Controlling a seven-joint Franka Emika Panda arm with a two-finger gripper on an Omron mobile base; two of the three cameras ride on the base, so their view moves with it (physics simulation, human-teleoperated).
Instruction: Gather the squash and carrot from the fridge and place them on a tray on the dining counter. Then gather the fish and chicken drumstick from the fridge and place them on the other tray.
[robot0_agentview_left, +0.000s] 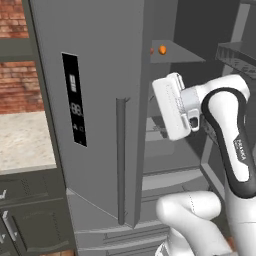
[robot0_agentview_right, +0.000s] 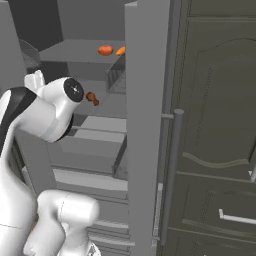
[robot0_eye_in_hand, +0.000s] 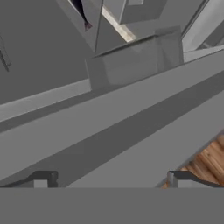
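Hand view gives us the gripper (robot0_eye_in_hand: 111, 180) at the bottom, its two dark fingertips (robot0_eye_in_hand: 43, 178) standing wide apart with nothing between them: the pincer is open and empty. Past the tips we look along grey fridge shelves and drawer fronts (robot0_eye_in_hand: 131, 65), with a strip of wooden floor (robot0_eye_in_hand: 205, 164) at the lower right.

In the left base view the white hand (robot0_agentview_left: 172, 106) sits in front of the open fridge (robot0_agentview_left: 100, 100), roughly level with the middle shelves and below the upper shelf (robot0_agentview_left: 177, 54). On that shelf we see a small orange item (robot0_agentview_left: 162, 50); in the right base view it resolves into two pieces side by side, a rounder red-orange one (robot0_agentview_right: 105, 50) and a paler orange one (robot0_agentview_right: 120, 51) partly hidden by the door edge. We take these to be the squash and the carrot, though they are too small to say which is which. Lower down, a brown chicken drumstick (robot0_agentview_right: 92, 98) lies on a middle shelf, just beside the arm's wrist joint in that view.

We judge both vegetables to be firm, light and smooth-skinned, so they may roll or slip. The rounder one wants a hold across its widest part; the longer one is best taken across its middle, jaws square to its length. The hand needs to rise to that shelf first.
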